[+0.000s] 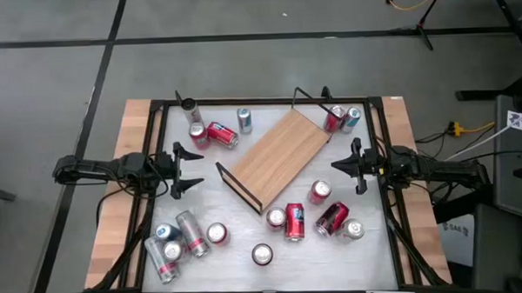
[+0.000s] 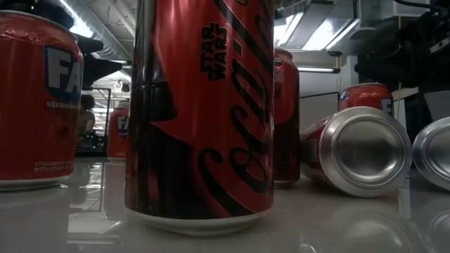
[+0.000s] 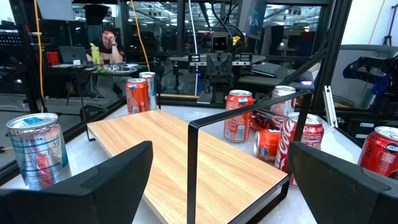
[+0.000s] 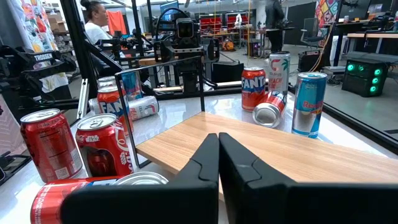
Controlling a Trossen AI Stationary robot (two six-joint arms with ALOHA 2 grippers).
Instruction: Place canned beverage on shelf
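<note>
The shelf (image 1: 274,155), a light-wood board with black wire rails at both ends, lies slantwise on the middle of the white tabletop (image 1: 246,208), with nothing on it. Several beverage cans stand or lie around it: a red one on its side at the far left (image 1: 221,135), a red Coca-Cola can on its side (image 1: 295,222) near the front. My left gripper (image 1: 192,169) hovers open at the table's left side, level, pointing at the shelf (image 3: 180,149). My right gripper (image 1: 338,165) hovers shut at the right side, facing the shelf (image 4: 292,149).
More cans cluster at the near left (image 1: 192,231), near right (image 1: 331,219) and far right (image 1: 334,118). A can stands alone near the front edge (image 1: 261,254). The low view is filled by an upright Coca-Cola can (image 2: 200,112). People sit beyond the table (image 3: 106,46).
</note>
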